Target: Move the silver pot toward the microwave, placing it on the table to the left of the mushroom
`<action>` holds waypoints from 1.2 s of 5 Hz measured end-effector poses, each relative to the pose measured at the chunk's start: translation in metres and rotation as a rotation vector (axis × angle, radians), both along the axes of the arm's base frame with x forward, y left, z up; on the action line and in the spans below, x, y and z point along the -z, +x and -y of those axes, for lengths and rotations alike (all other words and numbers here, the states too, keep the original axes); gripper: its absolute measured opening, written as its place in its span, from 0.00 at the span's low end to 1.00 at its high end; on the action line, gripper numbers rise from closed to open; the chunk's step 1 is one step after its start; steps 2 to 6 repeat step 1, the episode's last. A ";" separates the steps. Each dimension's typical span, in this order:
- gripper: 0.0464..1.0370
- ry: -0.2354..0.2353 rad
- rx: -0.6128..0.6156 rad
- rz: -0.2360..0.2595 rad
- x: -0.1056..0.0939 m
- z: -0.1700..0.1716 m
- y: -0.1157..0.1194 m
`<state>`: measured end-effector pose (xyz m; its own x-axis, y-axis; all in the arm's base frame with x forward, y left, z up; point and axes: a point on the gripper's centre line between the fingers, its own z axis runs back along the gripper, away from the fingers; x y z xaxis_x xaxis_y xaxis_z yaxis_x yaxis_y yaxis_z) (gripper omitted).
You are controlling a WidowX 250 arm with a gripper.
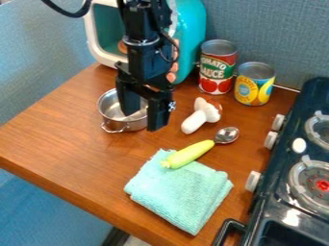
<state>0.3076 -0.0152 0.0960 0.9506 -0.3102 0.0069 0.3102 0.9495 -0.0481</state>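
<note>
We are seeing the pot sitting just beside and partly behind the gripper, a little toward the view's left, so it is the thing lying nearest. Being round, it is giving us no long axis of its own; one small handle is pointing toward the view's lower left. Whether a fingertip is touching the rim, we cannot tell. The mushroom is lying on the other side, to the view's right, its stem slanting down-left from its cap. The one arm is hanging down from the top edge, nearly upright, and the gripper is pointing down at the table — fingers standing apart, nothing between them. Nearer the camera, the spoon is resting its handle end on the cloth.
</note>
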 end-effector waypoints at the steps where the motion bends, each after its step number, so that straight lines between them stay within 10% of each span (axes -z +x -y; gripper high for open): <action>1: 0.96 0.000 0.000 -0.002 0.000 0.000 0.000; 6: 0.96 0.000 0.000 -0.002 0.000 0.000 0.000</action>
